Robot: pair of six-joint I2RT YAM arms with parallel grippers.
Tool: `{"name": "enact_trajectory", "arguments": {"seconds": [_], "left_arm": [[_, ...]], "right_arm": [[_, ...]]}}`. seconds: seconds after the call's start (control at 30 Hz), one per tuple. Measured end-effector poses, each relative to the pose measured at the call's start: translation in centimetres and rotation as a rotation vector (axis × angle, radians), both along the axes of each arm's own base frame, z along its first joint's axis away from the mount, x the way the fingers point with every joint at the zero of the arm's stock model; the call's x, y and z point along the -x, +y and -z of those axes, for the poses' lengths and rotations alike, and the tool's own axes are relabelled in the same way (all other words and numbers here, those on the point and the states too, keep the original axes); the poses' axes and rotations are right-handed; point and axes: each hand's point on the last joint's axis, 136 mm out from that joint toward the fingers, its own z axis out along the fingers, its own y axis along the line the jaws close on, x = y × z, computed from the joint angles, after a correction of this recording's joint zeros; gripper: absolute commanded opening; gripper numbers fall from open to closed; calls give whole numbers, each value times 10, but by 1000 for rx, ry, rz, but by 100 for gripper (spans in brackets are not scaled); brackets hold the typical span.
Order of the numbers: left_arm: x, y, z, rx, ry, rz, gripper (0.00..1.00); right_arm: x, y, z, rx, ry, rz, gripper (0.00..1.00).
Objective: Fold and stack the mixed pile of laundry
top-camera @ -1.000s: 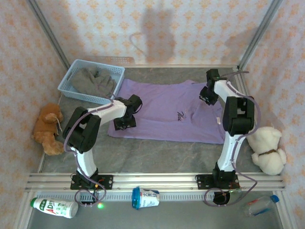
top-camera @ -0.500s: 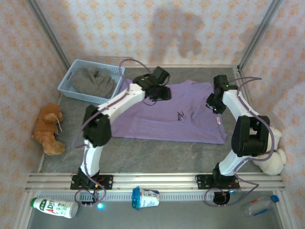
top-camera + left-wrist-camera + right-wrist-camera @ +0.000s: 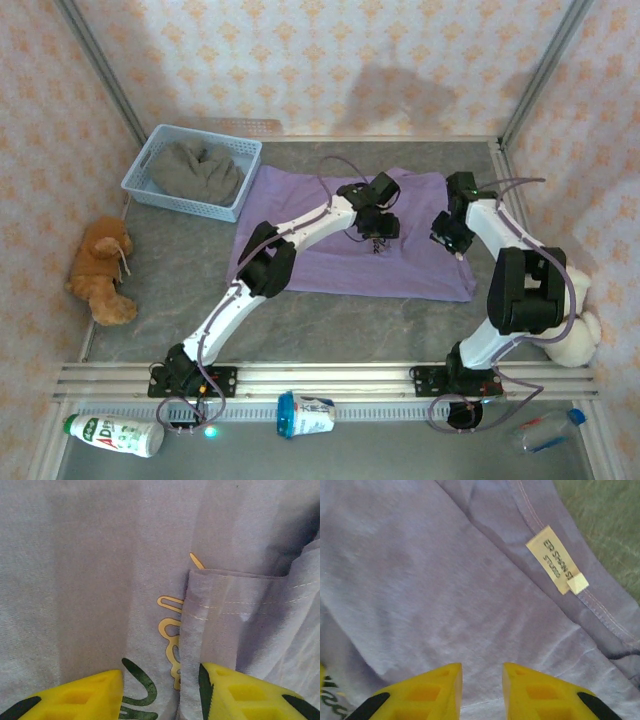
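Note:
The lavender T-shirt (image 3: 420,265) lies spread flat across the middle of the table. My left arm reaches far over it, and my left gripper (image 3: 378,222) is down on the chest print. In the left wrist view the left gripper (image 3: 160,680) stands open. The gold and dark print (image 3: 172,635) and a folded hemmed edge (image 3: 200,630) lie between its fingers. My right gripper (image 3: 445,228) is over the shirt's right side. In the right wrist view its jaws (image 3: 482,672) stand narrowly open over flat fabric, near a cream label (image 3: 557,560). The grey top (image 3: 195,170) lies crumpled in the basket.
The light blue basket (image 3: 185,208) stands at the back left. A brown plush toy (image 3: 100,270) lies at the left edge and a white plush toy (image 3: 570,320) at the right. Bare grey table (image 3: 330,320) runs in front of the shirt. Bottles (image 3: 115,435) and a cup (image 3: 305,415) lie below the rail.
My left arm has swung from the shirt's lower left edge, past its top, to the chest print, and its jaws have narrowed. My right gripper has slid a little nearer along the shirt's right side.

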Motion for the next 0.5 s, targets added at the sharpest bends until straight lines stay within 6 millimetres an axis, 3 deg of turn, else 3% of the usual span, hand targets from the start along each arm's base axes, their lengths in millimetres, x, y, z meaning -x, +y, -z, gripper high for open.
{"name": "enact_trajectory", "arguments": {"seconds": [0.37, 0.5], "left_arm": [[-14, -18, -22, 97, -50, -25, 36], [-21, -24, -20, 114, -60, -32, 32]], "right_arm": [[10, -3, 46, -9, 122, 43, 25], [9, -3, 46, -10, 120, 43, 25]]}}
